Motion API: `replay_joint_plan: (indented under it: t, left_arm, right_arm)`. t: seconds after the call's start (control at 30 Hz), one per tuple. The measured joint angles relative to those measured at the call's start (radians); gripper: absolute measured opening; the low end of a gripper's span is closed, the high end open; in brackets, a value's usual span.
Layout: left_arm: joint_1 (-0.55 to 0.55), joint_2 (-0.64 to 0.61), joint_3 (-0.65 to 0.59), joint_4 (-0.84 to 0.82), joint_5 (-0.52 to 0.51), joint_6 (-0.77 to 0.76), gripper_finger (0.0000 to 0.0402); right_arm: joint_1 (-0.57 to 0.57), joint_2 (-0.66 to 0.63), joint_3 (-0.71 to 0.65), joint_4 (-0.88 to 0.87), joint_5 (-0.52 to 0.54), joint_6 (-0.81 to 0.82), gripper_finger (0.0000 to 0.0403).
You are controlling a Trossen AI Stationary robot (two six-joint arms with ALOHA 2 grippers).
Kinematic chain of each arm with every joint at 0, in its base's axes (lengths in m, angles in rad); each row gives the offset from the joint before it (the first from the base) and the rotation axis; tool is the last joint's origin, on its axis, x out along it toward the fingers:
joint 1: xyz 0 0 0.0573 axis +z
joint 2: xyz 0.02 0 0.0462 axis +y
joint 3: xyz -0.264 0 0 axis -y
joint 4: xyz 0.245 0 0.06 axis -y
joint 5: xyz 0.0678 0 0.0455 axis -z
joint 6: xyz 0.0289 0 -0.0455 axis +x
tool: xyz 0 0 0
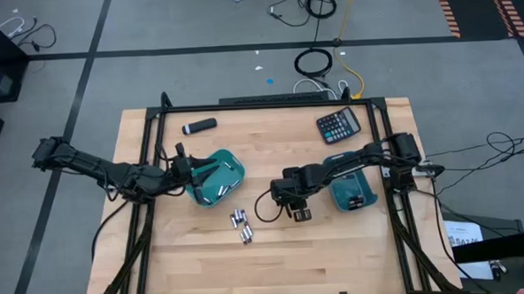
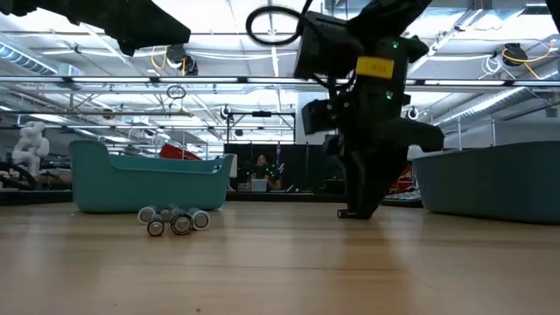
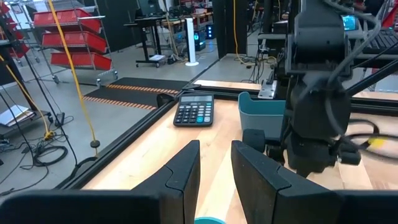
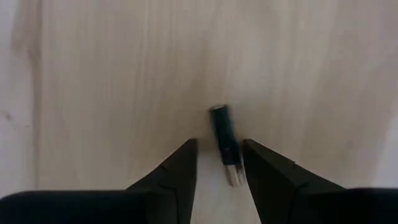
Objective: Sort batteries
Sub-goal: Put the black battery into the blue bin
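A small, thin dark battery (image 4: pixel 222 127) lies on the wooden table. My right gripper (image 4: pixel 219 144) points down over it, open, with one finger on each side of it, and I see no touch. In the high view my right gripper (image 1: pixel 298 213) stands at the table's middle. A cluster of larger silvery batteries (image 1: pixel 241 224) lies on the table to its left, and it also shows in the low view (image 2: pixel 175 219). My left gripper (image 1: pixel 190 172) hovers open and empty at the left teal bin (image 1: pixel 221 177).
A second teal bin (image 1: pixel 351 193) stands right of my right gripper. A calculator (image 1: pixel 339 124) lies at the far right and a black marker-like cylinder (image 1: pixel 199 126) at the far left. Bare wood lies along the table's near side.
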Motion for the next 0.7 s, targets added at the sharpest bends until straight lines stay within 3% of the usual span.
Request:
replay_joint_plan:
  t: [0.17, 0.33, 0.6, 0.7]
  left_arm:
    - [0.000, 0.000, 0.000, -0.004, 0.000, 0.001, 0.0102]
    - [0.000, 0.000, 0.000, -0.008, 0.000, 0.001, 0.0102]
    - [0.000, 0.000, 0.000, -0.007, 0.000, -0.001, 0.0102]
    - [-0.001, 0.000, 0.000, -0.006, 0.000, -0.002, 0.0102]
  right_arm:
    - [0.005, 0.045, 0.006, -0.018, -0.003, -0.002, 0.0105]
    - [0.023, 0.041, 0.007, -0.052, 0.007, 0.002, 0.0017]
    - [0.046, -0.095, -0.006, -0.159, 0.004, 0.065, 0.0005]
    - [0.044, -0.188, 0.000, -0.235, 0.096, 0.108, 0.0003]
